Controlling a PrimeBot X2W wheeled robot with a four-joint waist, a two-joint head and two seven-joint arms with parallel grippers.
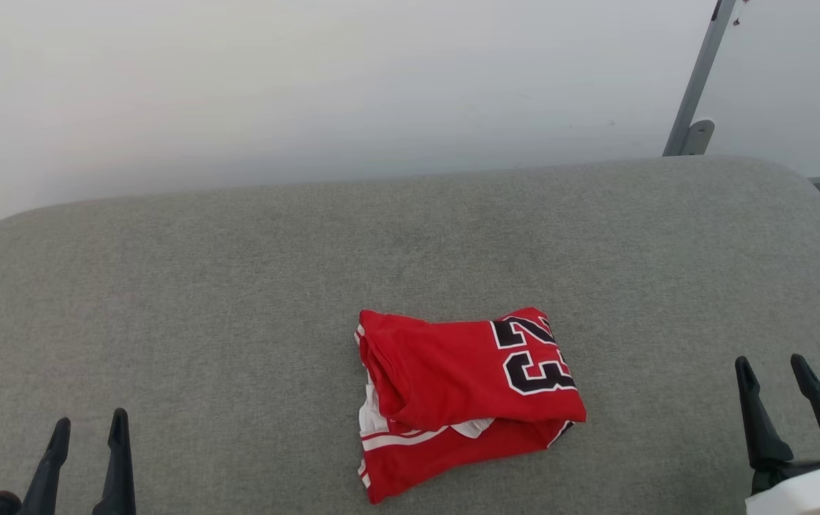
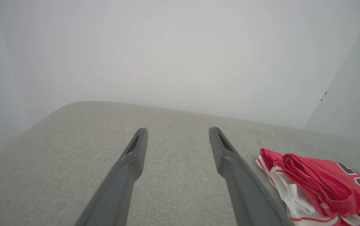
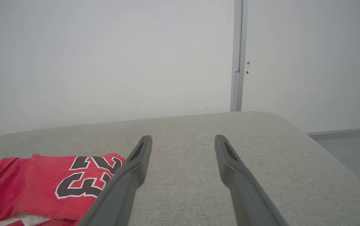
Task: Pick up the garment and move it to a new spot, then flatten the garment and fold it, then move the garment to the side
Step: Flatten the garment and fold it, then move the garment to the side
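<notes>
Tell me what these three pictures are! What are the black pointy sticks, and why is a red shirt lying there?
The pictures come from a robot with two arms. One camera sits on its head and looks down. The other two sit on its wrists and look along its fingers.

The black pointy sticks are those fingers. Two of them make a claw. In the head view the left claw is at the lower left and the right claw at the lower right. Both are open and hold nothing.

Between them, on the wide grey fabric cushion, lies the red folded jersey shirt with white trim and a black number 23. Each wrist view catches the shirt from its own side. Nothing touches it.
</notes>
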